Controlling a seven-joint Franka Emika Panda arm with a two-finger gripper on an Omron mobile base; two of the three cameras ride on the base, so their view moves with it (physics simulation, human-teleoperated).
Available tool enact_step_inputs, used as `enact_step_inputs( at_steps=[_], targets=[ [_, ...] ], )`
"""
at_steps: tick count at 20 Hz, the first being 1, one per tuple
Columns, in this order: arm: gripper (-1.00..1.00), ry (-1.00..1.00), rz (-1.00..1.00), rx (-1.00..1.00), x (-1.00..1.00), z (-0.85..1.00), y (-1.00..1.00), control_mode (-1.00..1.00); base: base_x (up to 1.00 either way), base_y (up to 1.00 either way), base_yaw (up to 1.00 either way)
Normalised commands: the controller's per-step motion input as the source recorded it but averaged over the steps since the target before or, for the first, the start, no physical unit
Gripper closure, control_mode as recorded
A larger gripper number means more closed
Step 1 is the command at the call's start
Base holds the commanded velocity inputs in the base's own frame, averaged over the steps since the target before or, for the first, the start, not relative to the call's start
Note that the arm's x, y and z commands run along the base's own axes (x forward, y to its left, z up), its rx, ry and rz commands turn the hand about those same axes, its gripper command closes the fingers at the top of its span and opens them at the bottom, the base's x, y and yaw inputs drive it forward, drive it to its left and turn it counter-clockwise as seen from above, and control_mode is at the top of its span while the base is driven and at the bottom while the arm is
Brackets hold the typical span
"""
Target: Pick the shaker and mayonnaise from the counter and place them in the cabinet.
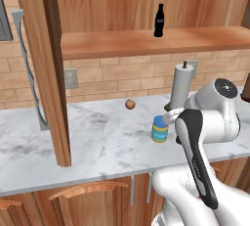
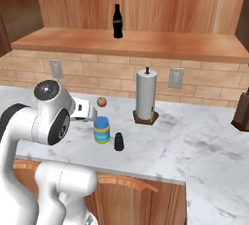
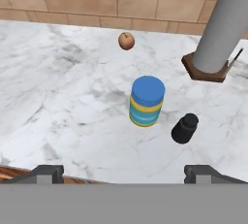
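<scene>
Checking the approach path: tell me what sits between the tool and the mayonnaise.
Bare marble counter between tool and mayonnaise, hand view.

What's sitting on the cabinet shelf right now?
Just one cola bottle, upright on the cabinet shelf. The mayonnaise and shaker stand on the counter below. The shelf's far left end is hidden behind the side panel in the left base view.

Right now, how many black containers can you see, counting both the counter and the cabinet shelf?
2. The shaker stands on the counter just right of the mayonnaise; the cola bottle stands upright on the cabinet shelf. More could be hidden behind the arm.
</scene>
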Motion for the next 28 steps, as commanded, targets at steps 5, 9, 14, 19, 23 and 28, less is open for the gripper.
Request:
enact_step_inputs(
  at_steps=[5,9,14,19,23,28],
  targets=[
    [-1.00,0.00,0.04,0.00,0.00,-0.26,-0.04,-1.00,0.00,0.00,0.00],
    [-1.00,0.00,0.03,0.00,0.00,-0.29,-0.07,-1.00,0.00,0.00,0.00],
    [-1.00,0.00,0.04,0.00,0.00,-0.31,-0.09,-1.00,0.00,0.00,0.00],
    [-1.00,0.00,0.03,0.00,0.03,-0.34,-0.14,-1.00,0.00,0.00,0.00],
    [-1.00,0.00,0.04,0.00,0.11,-0.34,-0.14,-1.00,0.00,0.00,0.00],
    [-1.00,-0.01,0.02,0.00,0.12,-0.32,-0.07,-1.00,0.00,0.00,0.00]
  ],
)
